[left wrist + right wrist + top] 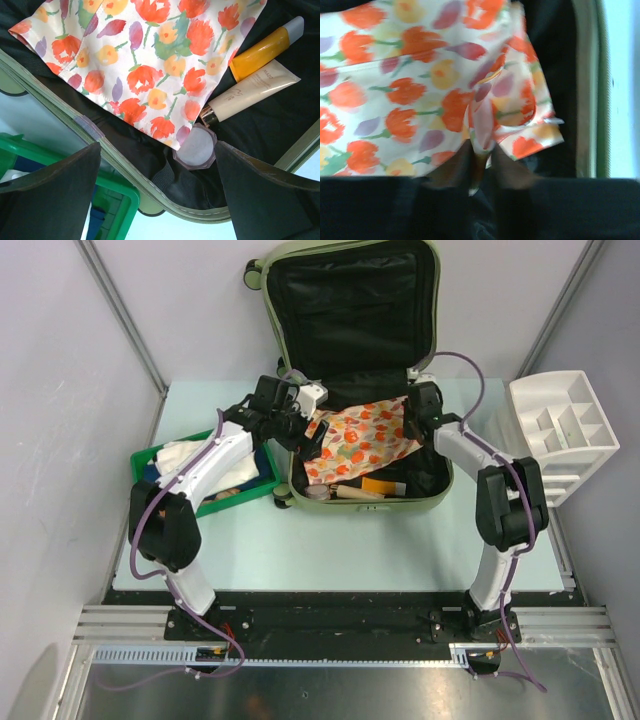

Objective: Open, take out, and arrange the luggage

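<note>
On the desk (300, 550), the luggage (420, 505) lies open. Nearest, the left hand (157, 150) hangs spread above a small jar (196, 148). Beyond, the right hand (481, 150) is clamped on a thin fold of floral cloth (410, 85). Likely risk: the fold slips, or lifted cloth drags the tubes (250, 92).

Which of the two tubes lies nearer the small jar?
The beige tube, its gold cap beside the jar; the yellow tube lies farther off.

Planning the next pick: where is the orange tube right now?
In the left wrist view the orange tube lies upper right inside the luggage, beside the beige tube, at the floral cloth's edge.
</note>
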### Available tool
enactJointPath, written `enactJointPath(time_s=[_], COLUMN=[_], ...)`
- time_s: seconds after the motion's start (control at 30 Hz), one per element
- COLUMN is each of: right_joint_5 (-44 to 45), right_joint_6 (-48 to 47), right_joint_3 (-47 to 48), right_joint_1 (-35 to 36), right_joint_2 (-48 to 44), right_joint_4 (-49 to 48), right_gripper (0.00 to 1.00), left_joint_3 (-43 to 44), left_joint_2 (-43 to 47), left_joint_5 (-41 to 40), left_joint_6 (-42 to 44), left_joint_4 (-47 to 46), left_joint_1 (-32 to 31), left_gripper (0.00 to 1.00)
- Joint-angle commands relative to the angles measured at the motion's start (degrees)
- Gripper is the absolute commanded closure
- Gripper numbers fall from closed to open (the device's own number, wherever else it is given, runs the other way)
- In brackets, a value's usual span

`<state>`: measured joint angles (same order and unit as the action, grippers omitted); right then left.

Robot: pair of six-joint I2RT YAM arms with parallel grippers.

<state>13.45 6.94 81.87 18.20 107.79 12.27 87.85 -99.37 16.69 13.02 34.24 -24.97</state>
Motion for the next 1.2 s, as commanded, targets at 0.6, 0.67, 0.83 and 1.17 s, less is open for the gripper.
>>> enactJointPath(time_s=[0.6,0.67,0.83,1.17], right_joint_5=[2.54,2.98,3.60,0.35], right_joint_6=[18.11,18.28,18.20,10.74], right_joint_3=[-1.18,-1.18,-1.45,-2.24], right_joint_1=[-4.57,-4.66,-5.27,-4.49], right_joint_2=[5.76,6.73,7.79,4.54], right_joint_4=[5.05,3.20,0.22,-7.09], right_gripper=[0.07,0.07,0.13,0.59], left_joint_3=[1.97,2.06,1.71,2.15], left_joint_2=[1.73,1.81,2.34,2.08], left_joint_5=[1.77,1.68,1.33,0.98], left_joint_6=[-0.09,-0.10,-0.01,0.96], left_joint_4=[-0.66,-0.67,-0.58,-0.05], left_joint_1=[0.36,0.36,0.36,0.36], left_gripper=[0.00,0.00,0.00,0.00])
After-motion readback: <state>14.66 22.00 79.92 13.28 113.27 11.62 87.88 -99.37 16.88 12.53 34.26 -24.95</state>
